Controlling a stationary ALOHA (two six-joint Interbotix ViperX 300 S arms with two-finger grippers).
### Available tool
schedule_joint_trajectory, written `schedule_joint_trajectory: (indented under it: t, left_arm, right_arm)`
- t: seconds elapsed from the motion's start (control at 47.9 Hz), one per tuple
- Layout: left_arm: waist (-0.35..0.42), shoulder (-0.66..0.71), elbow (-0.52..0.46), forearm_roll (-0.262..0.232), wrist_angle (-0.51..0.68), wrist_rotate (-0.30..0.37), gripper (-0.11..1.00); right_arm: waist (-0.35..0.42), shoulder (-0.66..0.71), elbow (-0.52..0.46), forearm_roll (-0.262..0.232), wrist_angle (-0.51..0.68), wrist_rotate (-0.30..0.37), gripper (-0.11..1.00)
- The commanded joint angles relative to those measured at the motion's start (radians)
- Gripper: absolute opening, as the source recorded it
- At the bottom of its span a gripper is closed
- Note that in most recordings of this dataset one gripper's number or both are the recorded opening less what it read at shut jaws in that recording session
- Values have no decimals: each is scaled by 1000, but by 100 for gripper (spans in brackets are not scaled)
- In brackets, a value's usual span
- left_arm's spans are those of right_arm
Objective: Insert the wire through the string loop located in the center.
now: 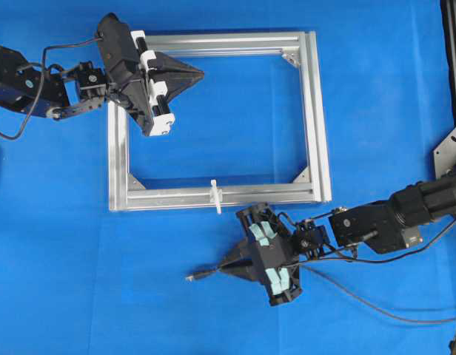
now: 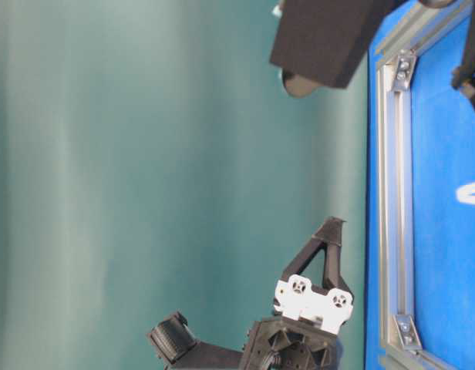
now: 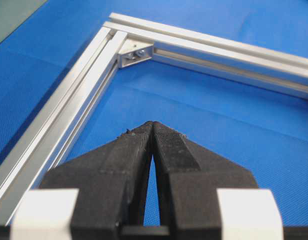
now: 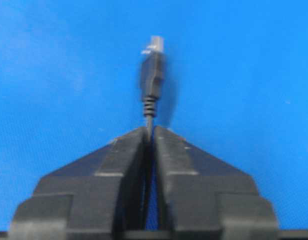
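Note:
The wire [image 1: 376, 302] is a thin black cable trailing off to the lower right on the blue cloth. Its plug tip [image 1: 194, 276] [image 4: 153, 70] sticks out just ahead of my right gripper [image 1: 222, 269] [image 4: 150, 131], which is shut on the wire right behind the plug. The string loop [image 1: 215, 196] is a small white upright sliver on the near bar of the silver frame [image 1: 315, 111], a little above and beside the plug. My left gripper [image 1: 201, 73] [image 3: 152, 125] hovers shut and holding nothing over the frame's far left corner.
The frame's grey corner bracket [image 3: 135, 54] lies ahead of the left fingers. In the table-level view the frame's rail [image 2: 392, 208] runs along the right edge, with the left gripper [image 2: 333, 225] beside it. A metal bracket [image 1: 451, 148] sits at the right table edge.

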Motion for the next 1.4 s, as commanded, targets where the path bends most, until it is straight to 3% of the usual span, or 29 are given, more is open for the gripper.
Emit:
schedule_joint_trajectory:
  t: [0.0, 0.355, 1.065, 1.379]
  left_arm:
    - [-2, -32, -8, 3, -5, 0, 0]
    - [-2, -34, 2, 5, -5, 0, 0]
    - [-2, -35, 5, 3, -5, 0, 0]
    - [-2, -35, 5, 3, -5, 0, 0]
  right_arm:
    - [-3, -40, -6, 2, 9, -2, -2]
    - [-3, -58, -20, 2, 44, 3, -3]
    - [3, -279, -63, 2, 299, 3, -3]
    - [3, -279, -66, 0, 310, 2, -3]
